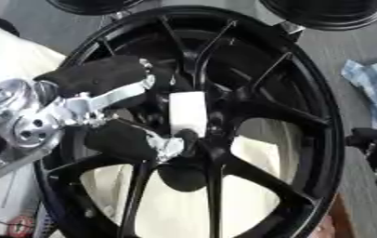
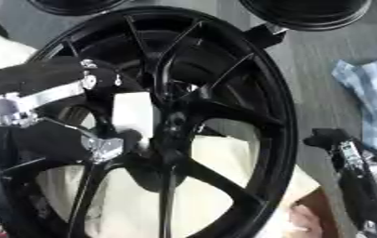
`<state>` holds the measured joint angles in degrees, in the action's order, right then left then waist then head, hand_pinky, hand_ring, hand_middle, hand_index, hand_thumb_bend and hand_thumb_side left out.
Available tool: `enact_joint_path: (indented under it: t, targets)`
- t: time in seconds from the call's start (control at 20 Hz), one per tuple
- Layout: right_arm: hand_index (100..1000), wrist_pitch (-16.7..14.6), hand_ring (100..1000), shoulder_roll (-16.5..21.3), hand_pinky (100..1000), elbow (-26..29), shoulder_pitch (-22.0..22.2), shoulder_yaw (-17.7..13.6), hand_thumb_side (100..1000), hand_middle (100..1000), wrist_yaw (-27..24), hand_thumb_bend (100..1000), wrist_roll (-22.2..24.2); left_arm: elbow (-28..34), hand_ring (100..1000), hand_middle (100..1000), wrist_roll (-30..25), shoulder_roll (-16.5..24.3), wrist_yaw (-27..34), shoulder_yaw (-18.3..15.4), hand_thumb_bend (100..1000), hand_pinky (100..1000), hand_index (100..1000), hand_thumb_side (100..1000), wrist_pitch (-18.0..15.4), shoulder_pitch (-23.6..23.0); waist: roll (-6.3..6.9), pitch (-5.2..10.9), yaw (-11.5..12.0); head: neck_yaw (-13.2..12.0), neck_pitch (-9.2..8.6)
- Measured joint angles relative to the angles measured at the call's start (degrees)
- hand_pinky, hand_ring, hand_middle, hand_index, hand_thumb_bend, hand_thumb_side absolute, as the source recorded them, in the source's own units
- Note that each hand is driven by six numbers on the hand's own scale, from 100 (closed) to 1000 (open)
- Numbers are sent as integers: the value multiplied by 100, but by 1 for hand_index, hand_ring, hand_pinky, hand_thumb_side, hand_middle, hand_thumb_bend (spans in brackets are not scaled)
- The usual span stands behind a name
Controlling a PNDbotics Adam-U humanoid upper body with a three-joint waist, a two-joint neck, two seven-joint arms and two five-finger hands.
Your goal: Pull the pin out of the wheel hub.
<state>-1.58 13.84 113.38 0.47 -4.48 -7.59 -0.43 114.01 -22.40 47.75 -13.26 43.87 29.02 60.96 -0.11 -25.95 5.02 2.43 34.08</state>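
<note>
1. Left hand [image 1: 110, 109], coming in from the left side, reaches into the black wheel [image 2: 273, 116] with its thumb and fingers spread either side of the hub; one dark padded finger [image 1: 94, 76] lies above, another [image 1: 123, 139] below.
2. Between those fingertips stands a white, blocky piece [image 1: 188, 113] at the wheel's centre, which I take to be the pin (nothing else there looks like one). Its long axis reads as roughly upright in both views, though how far it still sits in the hub cannot be told.
3. Whether the fingers pinch the pin or only bracket it is unclear: they look curled toward it, with the lower fingertip close beside its bottom end.
4. Right hand [image 2: 338, 142] hangs well apart at the right edge, outside the rim; its fingers cannot be made out.
5. So the left hand is plainly the nearer one, and the pin lies just to the right of its palm; the pull would likely run along the pin's own axis, away from the hub.
6. Farther off, a blue checked cloth [image 1: 374, 81] lies on the grey worktop [image 2: 305, 69], and two more dark wheels [image 1: 326, 11] sit at the top edge.
</note>
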Motion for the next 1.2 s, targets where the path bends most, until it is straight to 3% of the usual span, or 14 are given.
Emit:
enact_joint_path:
  t: [0.85,1.2]
  targets:
    - [713,88,739,-8,1000,0,2,26,838,605,0,100,15,0,853,763,-93,-98,-54,-104,336,875,888,598,-242,122,0,0,-31,-32,-2]
    - [713,90,740,-48,1000,0,2,26,835,605,0,100,14,0,815,690,-190,-144,-152,-103,293,848,847,507,-309,160,2,0,-40,-59,-2]
